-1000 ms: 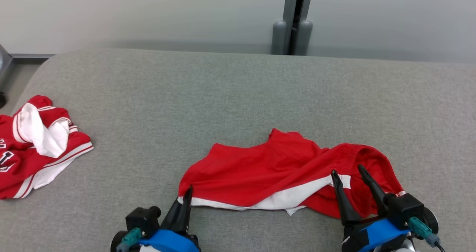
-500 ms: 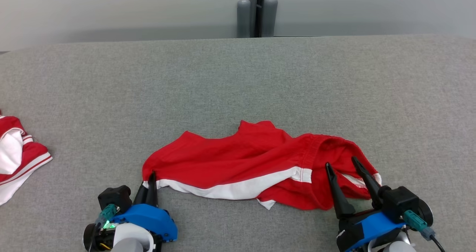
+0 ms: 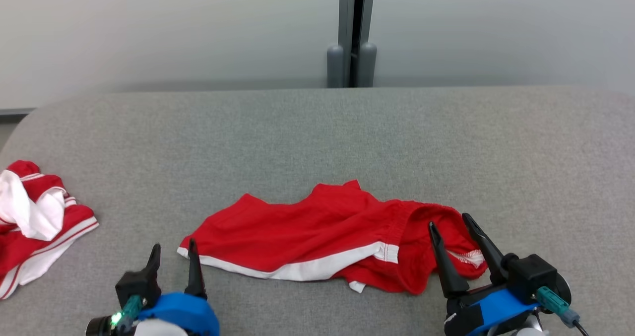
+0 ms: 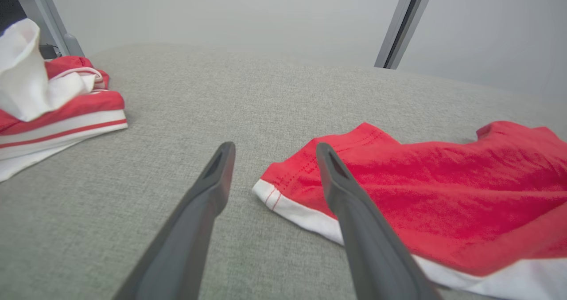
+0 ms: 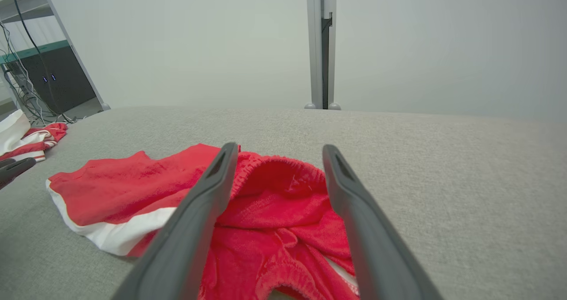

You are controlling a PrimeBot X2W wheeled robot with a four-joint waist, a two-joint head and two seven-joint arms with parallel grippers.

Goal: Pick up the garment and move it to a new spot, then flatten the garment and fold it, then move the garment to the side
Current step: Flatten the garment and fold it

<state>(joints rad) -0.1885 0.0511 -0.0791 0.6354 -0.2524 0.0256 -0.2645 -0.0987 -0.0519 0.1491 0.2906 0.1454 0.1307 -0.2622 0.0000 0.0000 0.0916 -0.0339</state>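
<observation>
Shorts (image 3: 307,232) lie rumpled near the surface's (image 3: 297,127) front edge, centre-right. Left gripper (image 3: 173,245) is open and empty, just beside their white-hemmed corner. Right gripper (image 3: 449,220) is open too, fingers over the waistband end. Jersey (image 3: 34,227) is bunched at the left edge.

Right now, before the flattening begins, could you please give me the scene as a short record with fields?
surface: grey padded table
task garment: red shorts, spread across the near middle, wrinkled, right end bunched
trim: white band along the near hem
left gripper: open, by the shorts' left corner, holding nothing
right gripper: open, over the bunched right end; contact unclear
other item: red-and-white garment, crumpled at the far left
fold status: not yet folded
</observation>
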